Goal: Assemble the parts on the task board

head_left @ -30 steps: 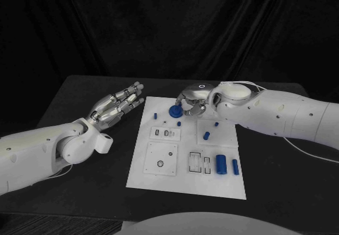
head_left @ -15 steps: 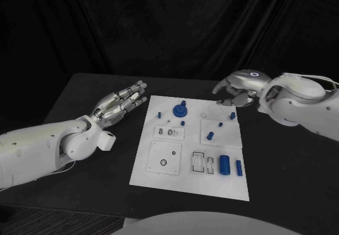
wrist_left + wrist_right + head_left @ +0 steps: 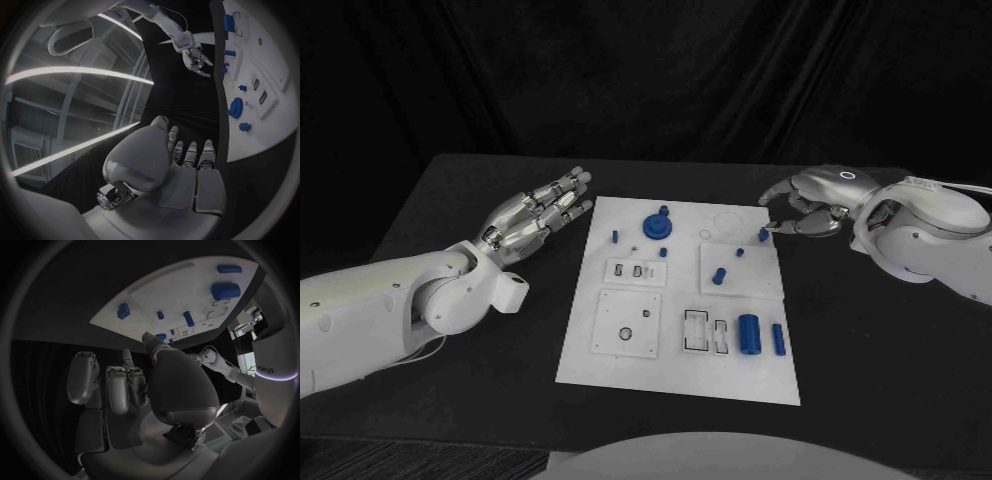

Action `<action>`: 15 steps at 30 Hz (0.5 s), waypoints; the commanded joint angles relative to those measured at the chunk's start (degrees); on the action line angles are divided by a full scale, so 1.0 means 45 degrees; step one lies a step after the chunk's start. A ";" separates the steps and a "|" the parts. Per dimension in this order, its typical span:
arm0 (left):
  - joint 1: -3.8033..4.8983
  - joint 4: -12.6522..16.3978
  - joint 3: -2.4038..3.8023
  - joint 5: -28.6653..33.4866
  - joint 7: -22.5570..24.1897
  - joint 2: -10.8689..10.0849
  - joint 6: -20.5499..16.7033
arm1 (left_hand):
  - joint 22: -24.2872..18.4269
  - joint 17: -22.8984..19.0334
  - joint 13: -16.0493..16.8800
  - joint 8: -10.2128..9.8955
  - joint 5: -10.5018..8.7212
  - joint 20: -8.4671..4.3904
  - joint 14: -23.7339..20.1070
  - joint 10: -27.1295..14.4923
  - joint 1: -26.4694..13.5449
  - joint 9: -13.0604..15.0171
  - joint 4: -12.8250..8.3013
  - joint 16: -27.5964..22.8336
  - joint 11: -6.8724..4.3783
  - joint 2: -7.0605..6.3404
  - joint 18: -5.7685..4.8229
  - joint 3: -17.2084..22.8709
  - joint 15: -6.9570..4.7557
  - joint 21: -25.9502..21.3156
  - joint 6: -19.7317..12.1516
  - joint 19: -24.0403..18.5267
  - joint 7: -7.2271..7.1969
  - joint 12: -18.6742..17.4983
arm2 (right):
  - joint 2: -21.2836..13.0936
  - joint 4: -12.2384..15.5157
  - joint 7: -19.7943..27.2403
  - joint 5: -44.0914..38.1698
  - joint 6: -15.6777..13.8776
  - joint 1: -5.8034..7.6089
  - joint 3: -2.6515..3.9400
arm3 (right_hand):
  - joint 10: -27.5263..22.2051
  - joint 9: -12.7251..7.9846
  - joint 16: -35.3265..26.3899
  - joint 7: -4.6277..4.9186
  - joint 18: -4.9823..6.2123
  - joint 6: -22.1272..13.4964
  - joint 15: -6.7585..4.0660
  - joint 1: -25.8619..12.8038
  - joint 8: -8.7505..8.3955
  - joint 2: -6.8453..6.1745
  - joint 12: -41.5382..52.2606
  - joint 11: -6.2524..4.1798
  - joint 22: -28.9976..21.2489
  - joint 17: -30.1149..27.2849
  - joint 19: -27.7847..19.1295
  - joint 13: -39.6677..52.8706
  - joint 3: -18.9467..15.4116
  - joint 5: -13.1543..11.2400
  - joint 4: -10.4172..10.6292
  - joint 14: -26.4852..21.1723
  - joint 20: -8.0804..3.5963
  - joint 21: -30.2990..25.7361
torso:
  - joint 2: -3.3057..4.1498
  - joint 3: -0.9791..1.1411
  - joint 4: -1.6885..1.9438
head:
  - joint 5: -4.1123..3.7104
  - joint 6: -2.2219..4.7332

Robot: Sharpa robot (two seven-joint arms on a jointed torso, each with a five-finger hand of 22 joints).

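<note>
Your left hand [image 3: 535, 213] hovers over the tabletop [image 3: 459, 210] left of the task board [image 3: 678, 375], fingers straight, close together and holding nothing. On the board you see a blue round part [image 3: 656, 225] at the far end and a larger blue cylinder [image 3: 750, 333] near you. Your right hand [image 3: 808, 205] sits by the board's far right corner, fingers curled around nothing.

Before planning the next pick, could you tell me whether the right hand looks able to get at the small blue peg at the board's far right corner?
Probably yes. The right hand hovers beside the small blue peg, holding nothing, and nothing stands between them at the task board edge.
</note>
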 commanded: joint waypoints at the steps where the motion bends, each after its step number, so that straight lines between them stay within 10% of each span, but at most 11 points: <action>1: -0.0018 0.0008 0.0009 -0.0015 0.0278 0.0064 0.0175 | 0.0011 0.0019 0.0010 0.0050 0.0043 0.0101 -0.0024 0.0002 0.0094 0.0014 -0.0001 0.0044 0.0078 -0.0005 0.0041 0.0076 0.0087 0.0071 -0.0017 -0.0023 0.0056 0.0008 | 0.0030 -0.0267 -0.0266 -0.0193 -0.0623 -0.0188 0.0009 | 0.1323 0.0055 0.0032 0.0022 -0.0188 -0.0128 -0.0064 -0.0114 0.0145 -0.0095 0.0033 -0.0072 0.1286 0.3354 -0.0001 0.3343 -0.0155 -0.0207 0.0122 0.1323 -0.0049 -0.0059 | 0.0013 0.0050 -0.0069 | 0.0053 -0.0080; 15: -0.0034 0.0008 0.0009 -0.0015 0.0304 0.0071 0.0197 | 0.0010 0.0018 0.0009 0.0050 0.0051 0.0103 -0.0026 -0.0003 0.0097 0.0013 -0.0004 0.0043 0.0079 -0.0004 0.0040 0.0086 0.0090 0.0069 -0.0023 -0.0024 0.0056 0.0007 | 0.0408 -0.1025 -0.0412 -0.0140 -0.0349 -0.0590 0.0008 | 0.1323 0.0173 -0.0158 0.0067 -0.0124 -0.0346 -0.0049 -0.0180 0.0440 -0.0098 0.0033 -0.0044 0.1153 0.3158 -0.0124 0.3343 -0.0438 -0.0575 0.0539 0.1260 -0.0045 -0.0377 | 0.0033 0.0033 -0.0020 | -0.0104 -0.0174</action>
